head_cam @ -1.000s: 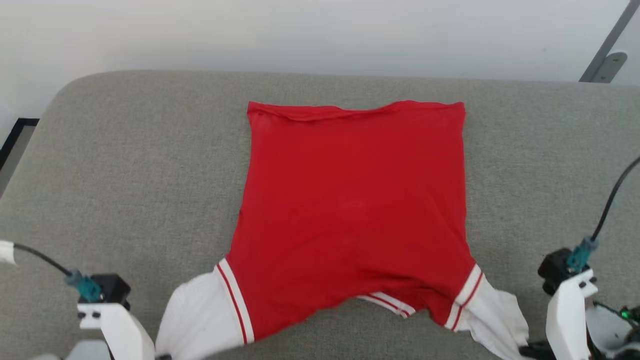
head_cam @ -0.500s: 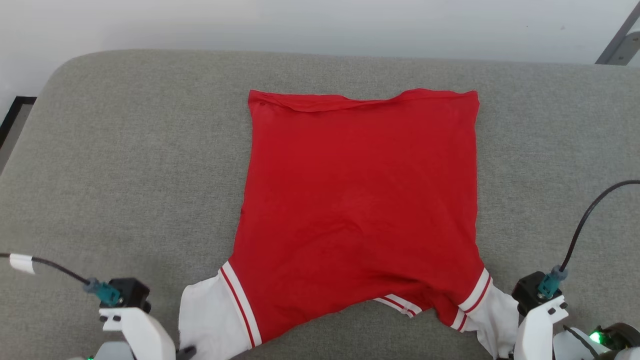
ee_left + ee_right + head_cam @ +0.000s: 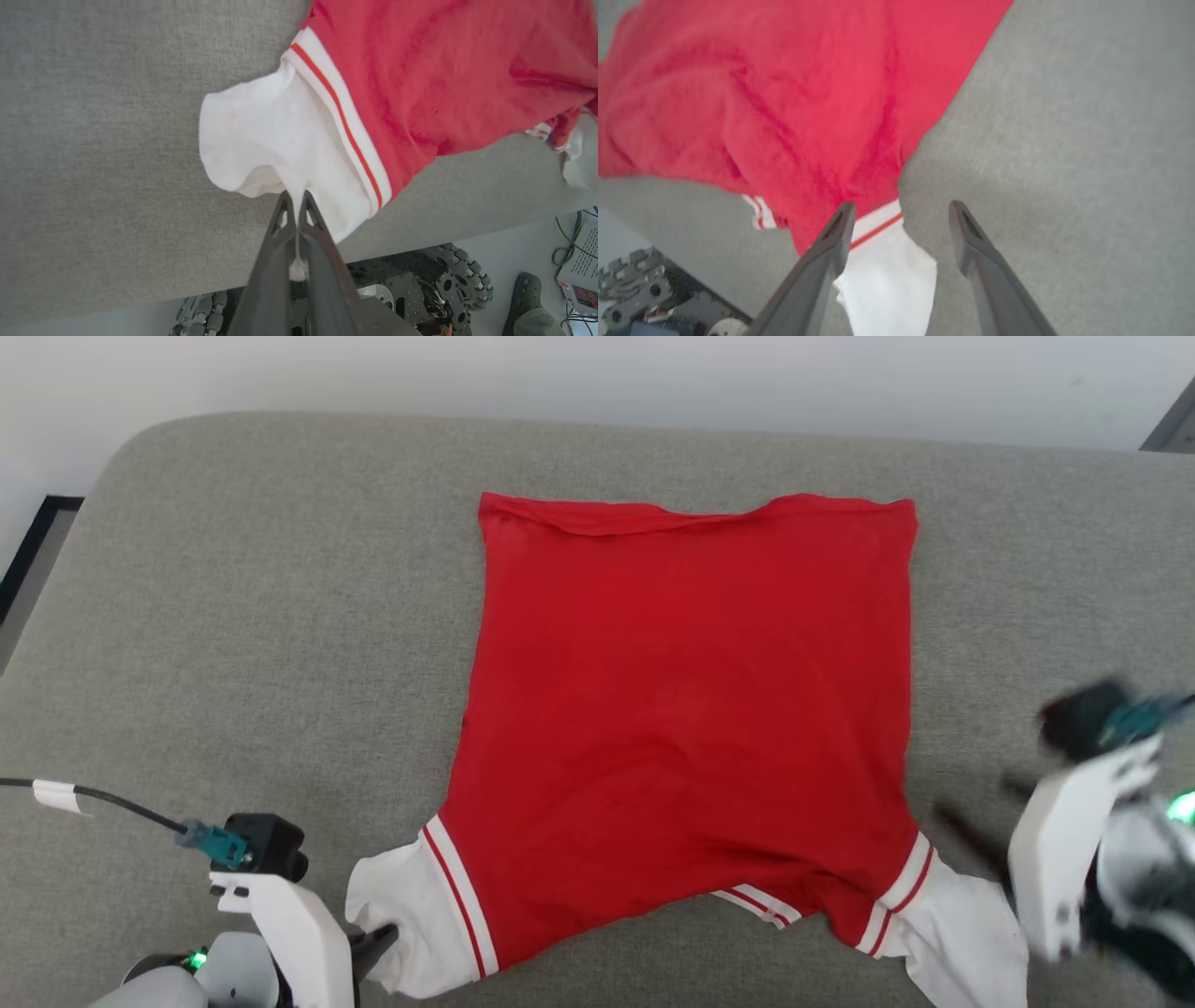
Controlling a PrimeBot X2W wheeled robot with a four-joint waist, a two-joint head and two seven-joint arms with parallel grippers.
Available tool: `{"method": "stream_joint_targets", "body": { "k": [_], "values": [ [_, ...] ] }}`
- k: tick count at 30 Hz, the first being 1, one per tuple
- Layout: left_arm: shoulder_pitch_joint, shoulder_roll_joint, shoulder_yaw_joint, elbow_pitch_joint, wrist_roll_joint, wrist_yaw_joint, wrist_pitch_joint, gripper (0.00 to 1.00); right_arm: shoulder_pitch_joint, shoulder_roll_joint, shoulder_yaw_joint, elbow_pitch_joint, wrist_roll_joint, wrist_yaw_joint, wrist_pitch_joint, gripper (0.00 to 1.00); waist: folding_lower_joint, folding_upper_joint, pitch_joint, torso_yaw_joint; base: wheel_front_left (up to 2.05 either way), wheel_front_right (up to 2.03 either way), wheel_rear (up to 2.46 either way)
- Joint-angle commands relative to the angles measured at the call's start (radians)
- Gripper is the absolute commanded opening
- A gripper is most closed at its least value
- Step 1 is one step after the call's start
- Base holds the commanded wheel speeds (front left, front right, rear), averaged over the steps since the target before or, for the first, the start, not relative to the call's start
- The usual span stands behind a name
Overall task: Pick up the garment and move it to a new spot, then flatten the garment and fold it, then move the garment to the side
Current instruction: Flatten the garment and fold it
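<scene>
Grey cushion [image 3: 280, 616] lies under it all, with a pale wall behind. Our shirt [image 3: 691, 709] rests on it near the middle, plain red side up. Its long way runs straight away from us. The hem is at the far end, and the two white sleeves are at the near edge, close to us.

Our left tool [image 3: 294, 198] is pinched tight on the left sleeve [image 3: 261, 140], with white cloth caught between its fingers. Our right tool [image 3: 901, 210] is spread wide and has nothing in it. It hangs just over the right sleeve [image 3: 887, 275], which sits more under its left finger than its right. In the head view this tool is blurry.

So each sleeve lies on the side of its own tool, and the red body lies ahead of both. We think the flattening step is on. We think the left tool should keep its sleeve while the right tool goes to the far right corner of the hem, so the shirt spreads flat and does not bunch.
</scene>
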State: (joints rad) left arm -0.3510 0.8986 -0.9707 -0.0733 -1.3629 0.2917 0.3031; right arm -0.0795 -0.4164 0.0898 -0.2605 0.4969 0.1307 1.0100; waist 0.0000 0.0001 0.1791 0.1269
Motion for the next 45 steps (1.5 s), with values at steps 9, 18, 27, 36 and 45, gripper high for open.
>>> {"method": "stream_joint_targets", "body": {
  "k": [9, 18, 27, 36, 45],
  "values": [
    [-0.049, -0.027, 0.0, 0.016, 0.033, -0.028, -0.007, 0.0, -0.264, 0.151, -0.091, 0.11, -0.19, 0.0, -0.175, 1.0, 0.0, -0.0001, 0.035, 0.026, 0.0, 0.0, 0.0],
    [-0.116, -0.066, 0.004, 0.03, 0.062, -0.065, -0.009, 0.0, -0.624, 0.19, -0.145, 0.545, -0.3, 0.0, -0.311, 1.0, 0.0, -0.0001, 0.112, 0.067, 0.0, 0.0, 0.0],
    [-0.196, -0.137, -0.007, 0.081, 0.095, -0.119, 0.005, 0.0, -0.89, 0.158, -0.218, 0.941, -0.412, 0.0, -0.309, 1.0, 0.0, -0.0001, 0.198, 0.144, 0.0, 0.0, 0.0],
    [-0.244, -0.2, -0.015, 0.145, 0.098, -0.17, 0.004, 0.0, -0.982, 0.15, -0.337, 1.233, -0.51, 0.0, -0.162, 1.0, 0.0, -0.0001, 0.264, 0.199, 0.0, 0.0, 0.0],
    [-0.259, -0.222, -0.006, 0.199, 0.091, -0.193, -0.008, 0.0, -0.953, 0.137, -0.367, 1.358, -0.541, 0.0, -0.105, 0.0, 0.0, -0.0001, 0.275, 0.202, 0.0, 0.0, 0.0]
  ]
}}
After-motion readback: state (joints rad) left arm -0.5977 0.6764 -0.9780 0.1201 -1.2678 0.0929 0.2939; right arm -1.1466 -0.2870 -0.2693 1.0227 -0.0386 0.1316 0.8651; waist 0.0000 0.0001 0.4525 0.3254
